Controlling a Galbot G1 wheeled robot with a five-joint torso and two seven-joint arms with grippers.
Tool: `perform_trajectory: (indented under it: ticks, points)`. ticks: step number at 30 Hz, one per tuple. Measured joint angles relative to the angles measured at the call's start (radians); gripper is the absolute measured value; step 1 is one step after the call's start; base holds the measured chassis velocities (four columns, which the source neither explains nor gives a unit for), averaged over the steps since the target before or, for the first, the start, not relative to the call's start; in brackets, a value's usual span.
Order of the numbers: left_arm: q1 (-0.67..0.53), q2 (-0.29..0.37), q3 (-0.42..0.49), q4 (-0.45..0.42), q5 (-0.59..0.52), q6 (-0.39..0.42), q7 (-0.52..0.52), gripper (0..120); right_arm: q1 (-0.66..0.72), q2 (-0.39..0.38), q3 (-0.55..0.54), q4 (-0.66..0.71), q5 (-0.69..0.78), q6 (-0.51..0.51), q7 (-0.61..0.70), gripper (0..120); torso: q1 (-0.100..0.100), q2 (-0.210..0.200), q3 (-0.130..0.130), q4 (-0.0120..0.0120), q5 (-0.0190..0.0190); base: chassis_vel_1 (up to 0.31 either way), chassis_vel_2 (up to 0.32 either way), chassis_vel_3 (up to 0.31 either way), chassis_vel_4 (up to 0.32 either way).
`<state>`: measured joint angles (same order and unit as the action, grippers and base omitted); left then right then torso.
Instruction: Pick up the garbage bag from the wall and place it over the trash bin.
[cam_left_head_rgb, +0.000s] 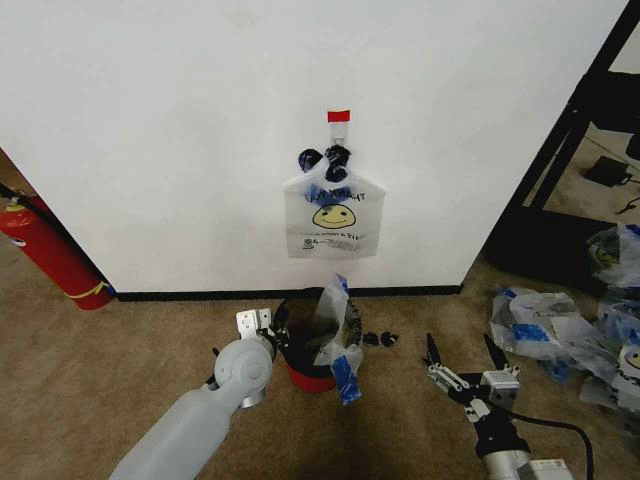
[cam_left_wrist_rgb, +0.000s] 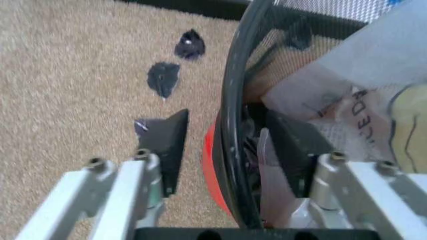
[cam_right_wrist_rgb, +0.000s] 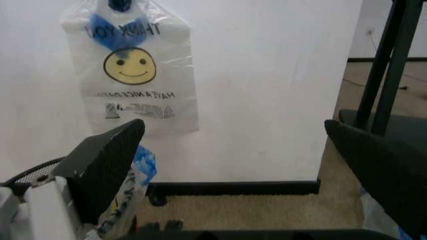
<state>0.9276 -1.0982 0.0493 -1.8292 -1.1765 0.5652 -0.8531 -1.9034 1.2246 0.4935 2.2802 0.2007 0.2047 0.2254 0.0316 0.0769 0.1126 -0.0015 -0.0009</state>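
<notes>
While my left gripper sits at the near-left rim of the trash bin, its fingers are spread wide astride the wire-mesh wall, one outside and one inside, not touching the garbage bag. That bag stands crumpled in the bin, spilling over its right rim. Further right, my right gripper hovers above the carpet, fingers parted, holding nothing.

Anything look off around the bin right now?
Yes. The garbage bag sits crumpled and lopsided in the trash bin, one taped handle hanging outside. The left gripper straddles the bin's rim. Dark scraps litter the carpet beside it.
</notes>
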Motion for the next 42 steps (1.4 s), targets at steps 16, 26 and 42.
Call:
perform_trajectory:
  ticks: [16,26,42]
  points:
    - [0.106,0.167,-0.112,-0.213,0.271,-0.143,0.265,107,0.003,-0.293,0.069,0.180,0.161,-0.330,0.214,100,0.000,0.000,0.000,0.0001,-0.0001,0.000,0.000,0.000,0.000]
    - [0.196,0.127,-0.094,-0.266,0.524,-0.242,0.377,115,0.223,-0.730,0.155,0.161,0.765,-0.605,0.198,100,0.000,0.000,0.000,0.0003,-0.0009,0.000,0.000,0.000,0.000]
    - [0.243,0.025,-0.149,-0.280,0.681,-0.216,0.392,100,1.231,-0.665,-0.573,-0.221,1.448,-0.947,0.312,100,0.000,0.000,0.000,0.0006,0.0001,0.000,0.000,0.000,0.000]
